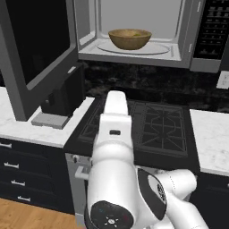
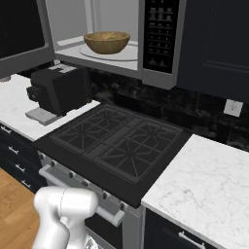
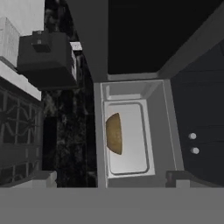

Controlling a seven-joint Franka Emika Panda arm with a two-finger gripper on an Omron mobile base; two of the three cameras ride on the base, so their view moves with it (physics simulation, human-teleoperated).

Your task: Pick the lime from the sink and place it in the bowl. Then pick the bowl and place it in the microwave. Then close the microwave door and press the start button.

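Pincer state I cannot tell: in the hand view its two tips [image 3: 177, 177] barely rise at the bottom edge, and nothing sits between them. Nearest below it lies the stove [image 1: 152, 127], with one black coffee machine [image 2: 58, 90] on the white tabletop [image 2: 14, 104] off to one side.

Ahead of the pincer and above the stove hangs the microwave [image 1: 188, 49], its cavity open toward the hand. One bowl [image 1: 129, 39] stands inside on the round glass turntable [image 1: 156, 48], roughly centred, well apart from the pincer. A trace of yellow-green shows just over the bowl's rim, which I judge to be the lime [image 1: 135, 32]; it is too small to be sure.

One door [image 1: 36, 58] stands swung wide, hinged at the cavity edge farthest from the button panel [image 2: 159, 34]. Its long axis runs outward from the microwave toward the robot, so the free edge is the part nearest the pincer, off to the side of the line from pincer to bowl.

With bowl and lime apparently in place, the coming move is likely the door closing. It turns on getting the pincer to the outer face of that free edge and pushing it across toward the panel side. The panel, one only, lies farthest, beyond the cavity.
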